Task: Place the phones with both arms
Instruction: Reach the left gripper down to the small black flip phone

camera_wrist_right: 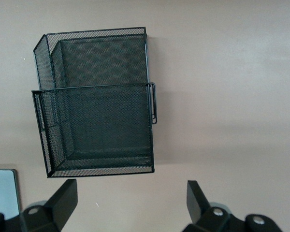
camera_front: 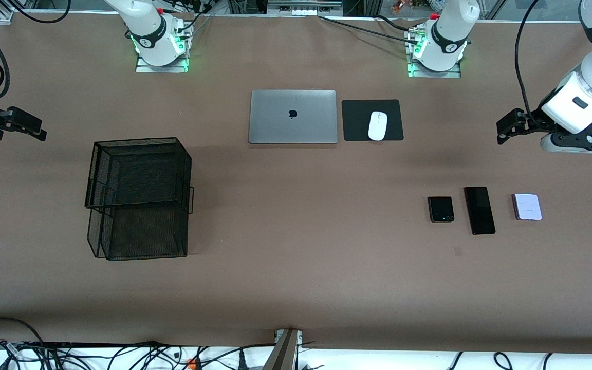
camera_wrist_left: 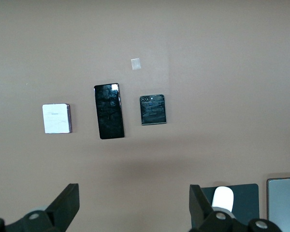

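Three phones lie flat in a row toward the left arm's end of the table: a small black folded one [camera_front: 440, 209], a long slim black slab [camera_front: 479, 210] and a small lilac-white one [camera_front: 526, 207]. In the left wrist view they show as the white one [camera_wrist_left: 152, 109], the slab [camera_wrist_left: 109, 110] and the folded one [camera_wrist_left: 56, 118]. My left gripper [camera_front: 504, 129] hangs open and empty above the table, its fingers [camera_wrist_left: 65, 205] wide apart. My right gripper [camera_front: 30, 126] hangs open and empty near the black mesh basket [camera_front: 139, 198], its fingers [camera_wrist_right: 63, 198] wide apart.
The two-tier mesh basket [camera_wrist_right: 99, 101] stands toward the right arm's end. A closed silver laptop [camera_front: 293, 116] and a white mouse [camera_front: 377, 125] on a black pad [camera_front: 357, 121] lie near the arms' bases. A small pale patch [camera_wrist_left: 136, 64] marks the table near the phones.
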You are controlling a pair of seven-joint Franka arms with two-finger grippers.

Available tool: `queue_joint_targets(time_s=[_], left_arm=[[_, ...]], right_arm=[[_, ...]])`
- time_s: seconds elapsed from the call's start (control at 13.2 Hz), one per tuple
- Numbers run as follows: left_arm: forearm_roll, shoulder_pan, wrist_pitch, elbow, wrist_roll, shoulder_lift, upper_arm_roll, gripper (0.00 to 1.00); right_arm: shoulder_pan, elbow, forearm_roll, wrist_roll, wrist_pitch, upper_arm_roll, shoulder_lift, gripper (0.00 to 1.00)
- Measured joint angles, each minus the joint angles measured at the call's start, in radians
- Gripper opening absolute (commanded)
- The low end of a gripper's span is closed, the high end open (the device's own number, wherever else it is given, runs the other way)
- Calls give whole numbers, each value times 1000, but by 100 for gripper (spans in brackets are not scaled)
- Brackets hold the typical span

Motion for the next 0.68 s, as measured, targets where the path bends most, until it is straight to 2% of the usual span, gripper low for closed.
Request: queue_joint_targets(time_s=[0.68], left_arm=[[0, 0, -27, 9, -1, 12, 4, 100]], right_arm=[[0, 0, 0, 0, 0, 0, 0, 100]])
